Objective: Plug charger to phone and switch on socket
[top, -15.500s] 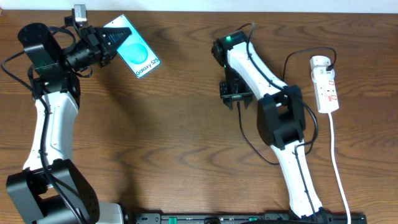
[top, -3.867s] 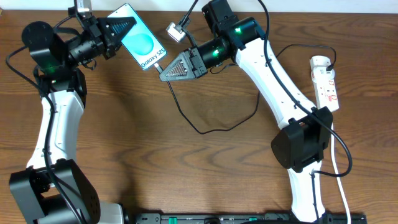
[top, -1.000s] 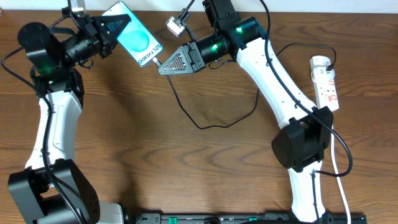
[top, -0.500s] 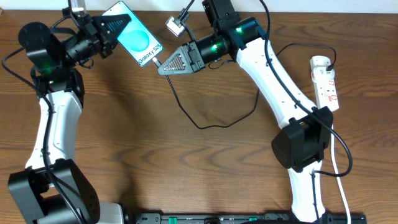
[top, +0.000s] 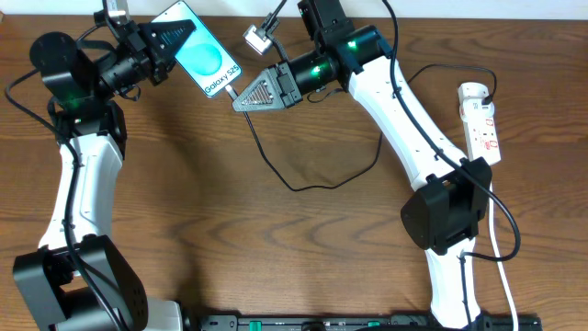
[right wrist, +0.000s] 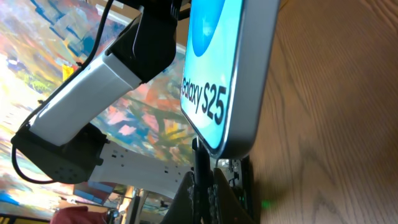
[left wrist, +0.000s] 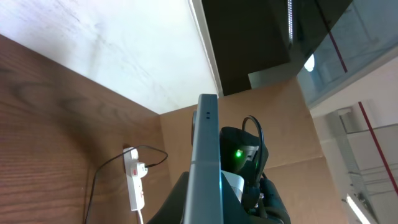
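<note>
The charger (right wrist: 200,163) plug tip, pinched in the right gripper (top: 241,99), sits just ahead of its fingertips and meets the "Galaxy S25" end of the phone (top: 204,62). Almost nothing has shifted in the last second, so insertion looks under way, though seating cannot be told. The left gripper (top: 170,39) clamps the phone's other end. Much earlier, the right gripper hung well apart from the phone. The socket (top: 482,124) lies far to the right of it.
</note>
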### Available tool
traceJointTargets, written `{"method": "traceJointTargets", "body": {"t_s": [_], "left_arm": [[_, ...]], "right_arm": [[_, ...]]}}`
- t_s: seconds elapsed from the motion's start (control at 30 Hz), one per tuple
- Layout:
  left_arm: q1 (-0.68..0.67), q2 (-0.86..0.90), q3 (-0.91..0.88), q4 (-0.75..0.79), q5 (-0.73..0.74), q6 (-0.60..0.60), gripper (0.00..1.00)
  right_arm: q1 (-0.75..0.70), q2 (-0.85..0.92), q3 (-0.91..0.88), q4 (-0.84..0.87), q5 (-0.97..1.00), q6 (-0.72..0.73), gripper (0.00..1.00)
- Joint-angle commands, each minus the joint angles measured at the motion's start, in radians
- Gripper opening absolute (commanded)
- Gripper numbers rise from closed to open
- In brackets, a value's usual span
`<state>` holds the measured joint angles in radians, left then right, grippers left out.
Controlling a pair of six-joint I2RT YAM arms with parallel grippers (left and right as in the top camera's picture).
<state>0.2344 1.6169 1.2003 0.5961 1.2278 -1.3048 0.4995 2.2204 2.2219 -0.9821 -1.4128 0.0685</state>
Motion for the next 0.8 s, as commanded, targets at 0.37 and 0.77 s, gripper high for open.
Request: {"method": "traceJointTargets", "body": {"t_s": [0.37,0.77], "left_arm": [[-0.023,-0.003,0.011,0.066,0.134,0.013,0.07],[-0.023,-0.003,0.011,0.065,0.184,0.056,0.07]], "right_arm": [[-0.005,-0.009,0.008,0.006,-0.015,0.006,0.01],[-0.008,-0.009,0.008,0.028,-0.031,0.028,0.01]]}}
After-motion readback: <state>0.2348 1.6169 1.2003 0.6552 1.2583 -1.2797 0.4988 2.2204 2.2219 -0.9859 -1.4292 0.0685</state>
